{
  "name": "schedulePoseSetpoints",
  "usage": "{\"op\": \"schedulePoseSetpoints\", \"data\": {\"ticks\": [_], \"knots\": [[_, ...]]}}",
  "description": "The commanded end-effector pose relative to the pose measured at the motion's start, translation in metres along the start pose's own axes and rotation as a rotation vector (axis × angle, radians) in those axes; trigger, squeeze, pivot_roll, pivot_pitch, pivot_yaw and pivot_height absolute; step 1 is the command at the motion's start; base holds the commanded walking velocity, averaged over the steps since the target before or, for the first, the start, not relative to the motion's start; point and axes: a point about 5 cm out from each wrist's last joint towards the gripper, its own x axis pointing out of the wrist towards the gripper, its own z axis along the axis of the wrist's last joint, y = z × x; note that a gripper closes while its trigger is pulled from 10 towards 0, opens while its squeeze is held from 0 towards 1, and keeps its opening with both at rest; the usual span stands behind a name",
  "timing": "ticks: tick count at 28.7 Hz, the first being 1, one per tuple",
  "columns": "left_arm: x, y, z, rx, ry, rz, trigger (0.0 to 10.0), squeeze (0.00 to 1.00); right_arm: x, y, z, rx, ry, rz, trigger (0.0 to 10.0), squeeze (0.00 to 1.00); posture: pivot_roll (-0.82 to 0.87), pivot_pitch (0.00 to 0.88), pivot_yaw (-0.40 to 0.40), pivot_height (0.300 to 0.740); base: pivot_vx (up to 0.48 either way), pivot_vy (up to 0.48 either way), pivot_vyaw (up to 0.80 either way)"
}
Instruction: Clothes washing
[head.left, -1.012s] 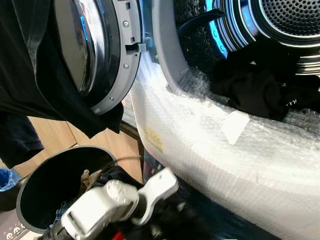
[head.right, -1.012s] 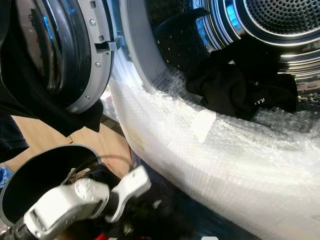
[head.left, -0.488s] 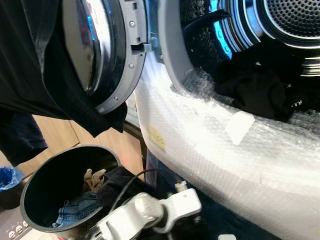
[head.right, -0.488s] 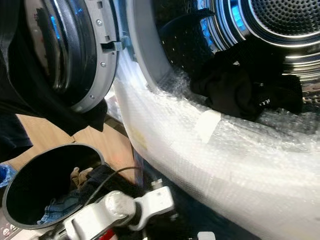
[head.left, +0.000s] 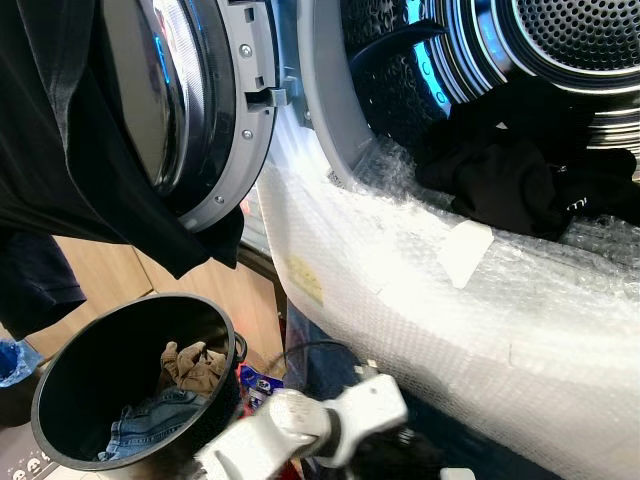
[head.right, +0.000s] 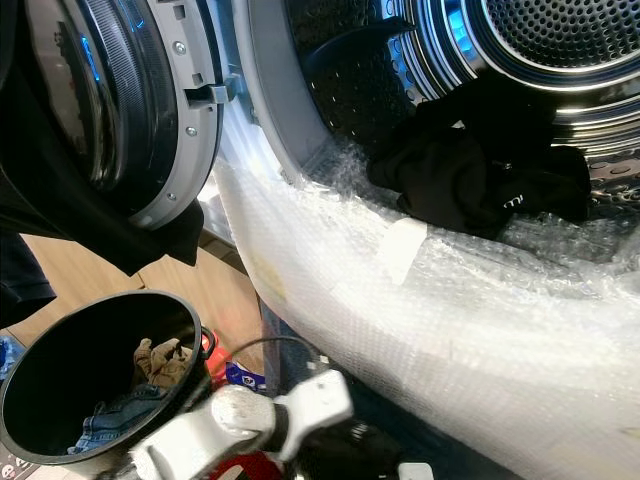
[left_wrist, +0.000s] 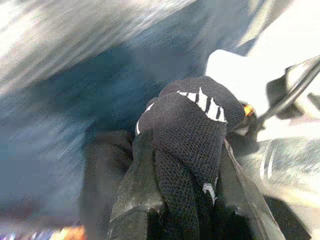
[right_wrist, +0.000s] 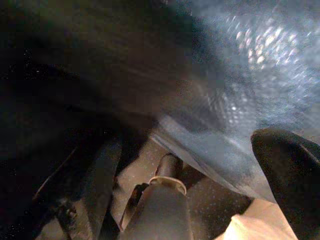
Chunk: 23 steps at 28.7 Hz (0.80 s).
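Two black fingers of the left gripper (left_wrist: 182, 200) pinch a dark knit garment (left_wrist: 192, 130) low beside the bucket (head.left: 60, 440), likely for loading into the washer drum (head.left: 560, 60), where black clothes (head.left: 510, 175) lie. Right gripper's fingers cannot be judged.

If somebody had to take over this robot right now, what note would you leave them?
Left gripper: shut on a black knit garment with white marks, held low in front of the washing machine.
Right gripper: its state cannot be told from the dark wrist view.
Black laundry bin: on the floor at the left, with a denim piece and a tan piece inside.
Washer door is open, with a dark cloth hanging over it. The drum's lip is wrapped in bubble wrap.
Done: a dark pile of clothes lies in the drum.
Left: load the held garment, then the bin's two pieces.
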Motion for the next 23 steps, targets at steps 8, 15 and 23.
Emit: {"op": "schedulePoseSetpoints", "data": {"ticks": [8, 15, 23], "knots": [[-0.051, 0.01, -0.049, -0.067, 0.19, 0.044, 0.0, 0.0, -0.004, -0.019, 0.032, -0.207, -0.128, 0.122, 10.0, 0.0, 0.15, 0.0, 0.036, 0.74, 0.0, 0.0, 0.0], [-0.054, 0.016, -0.056, -0.097, 0.189, 0.14, 0.0, 0.0, -0.021, -0.001, 0.016, -0.528, -0.114, 0.629, 10.0, 0.0, 0.15, 0.0, 0.027, 0.74, 0.0, 0.0, 0.0], [-0.051, 0.016, -0.055, -0.089, 0.181, 0.125, 0.0, 0.0, -0.046, 0.013, 0.041, -0.596, -0.269, 0.873, 10.0, 1.0, 0.14, 0.0, 0.033, 0.74, 0.0, 0.0, 0.0]]}}
